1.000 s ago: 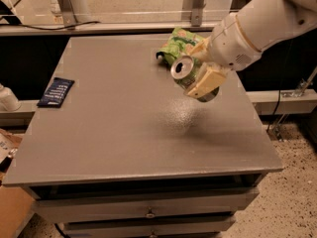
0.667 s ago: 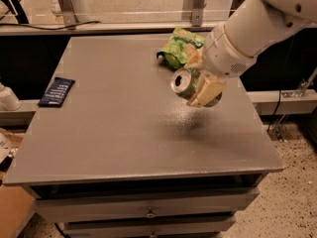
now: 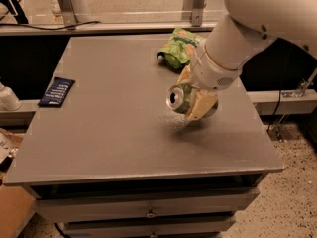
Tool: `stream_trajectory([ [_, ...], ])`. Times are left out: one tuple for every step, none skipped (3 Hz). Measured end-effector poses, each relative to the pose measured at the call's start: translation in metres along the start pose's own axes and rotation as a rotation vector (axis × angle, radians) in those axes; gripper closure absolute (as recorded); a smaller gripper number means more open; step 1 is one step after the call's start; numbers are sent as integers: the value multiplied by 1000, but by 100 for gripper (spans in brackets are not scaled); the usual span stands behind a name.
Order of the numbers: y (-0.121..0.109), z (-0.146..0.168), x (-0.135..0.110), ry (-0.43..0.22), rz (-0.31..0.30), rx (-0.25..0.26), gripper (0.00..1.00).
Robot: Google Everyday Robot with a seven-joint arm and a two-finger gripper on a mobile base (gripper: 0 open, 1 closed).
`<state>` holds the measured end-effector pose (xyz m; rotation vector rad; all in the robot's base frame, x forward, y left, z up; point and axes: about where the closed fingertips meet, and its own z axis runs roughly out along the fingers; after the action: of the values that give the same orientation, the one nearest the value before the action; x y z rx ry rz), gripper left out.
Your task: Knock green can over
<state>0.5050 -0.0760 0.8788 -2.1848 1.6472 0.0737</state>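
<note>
near the snack bag [image 3: 181,46], the gripper [image 3: 192,99] has its fingers [image 3: 200,109] clasped on the tipped green can [image 3: 177,97], seemingly airborne. lay it flat before releasing.

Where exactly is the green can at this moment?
In the camera view the green can sits tilted between the jaws of the gripper, over the right half of the table, nearer the camera than the green snack bag.

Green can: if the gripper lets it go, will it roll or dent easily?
The can is held on its side in the gripper, over the table, so if released it would probably roll on that flat top. Its shiny metal skin could slip in the grip. It is a small drink can, so a hard squeeze may dent it.
</note>
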Motion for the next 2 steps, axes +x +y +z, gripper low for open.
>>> stream_trajectory([
  [3, 12, -4, 18, 5, -19, 82],
  [6, 20, -10, 24, 6, -30, 59],
])
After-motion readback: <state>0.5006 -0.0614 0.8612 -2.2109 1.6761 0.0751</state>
